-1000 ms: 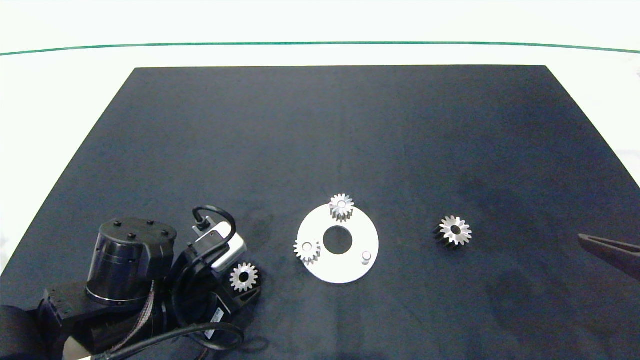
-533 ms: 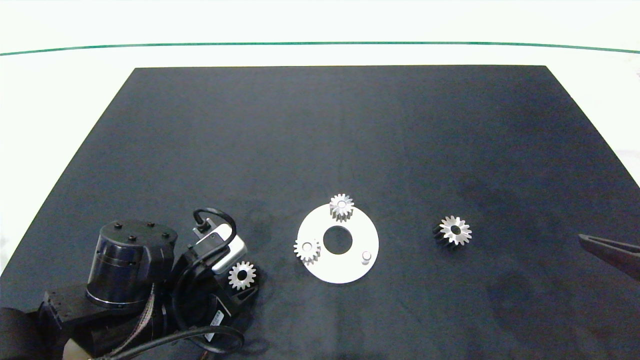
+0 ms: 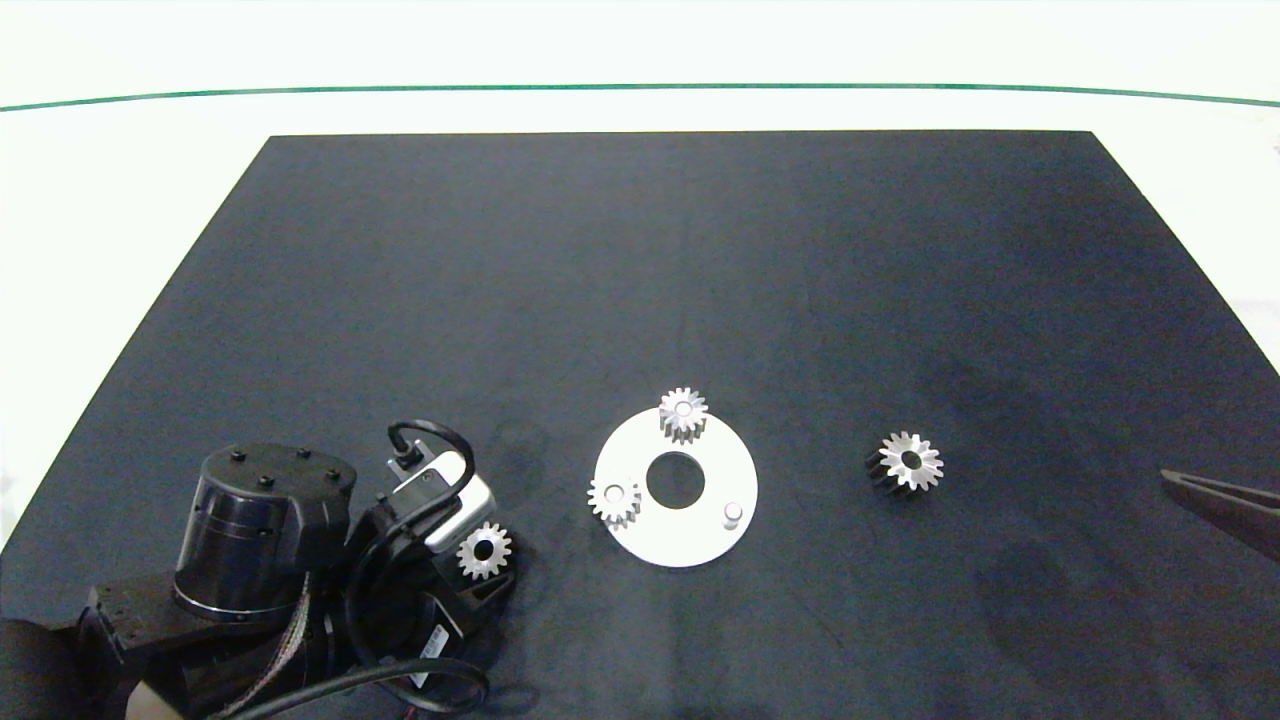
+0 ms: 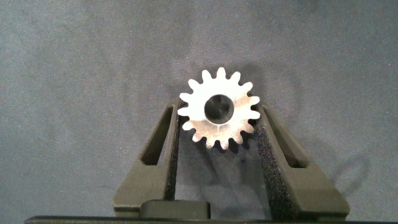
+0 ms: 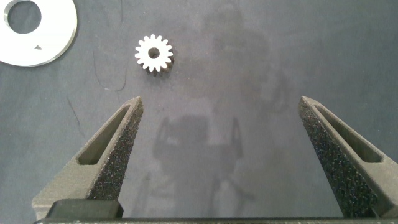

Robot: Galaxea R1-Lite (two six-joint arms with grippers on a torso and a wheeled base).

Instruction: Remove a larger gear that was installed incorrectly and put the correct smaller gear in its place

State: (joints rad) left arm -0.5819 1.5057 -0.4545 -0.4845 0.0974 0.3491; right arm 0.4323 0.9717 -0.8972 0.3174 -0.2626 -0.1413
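Left gripper is closed on the smaller gear, its two grey fingers pressing the teeth from opposite sides — the gear's flat face and dark round bore are turned up toward the wrist camera. From the head view, this gear and the left arm sit near the front-left corner of the dark mat, just left of the white round plate. On that plate, two small gears are seated on pins, one at the plate's far edge and one at its left edge, while a third pin at the plate's front-right stands bare. Right of the plate and well apart from it, the larger gear lies on the mat. Right gripper — fingers spread wide, holding nothing — hangs over the mat at its right edge, apart from the larger gear.
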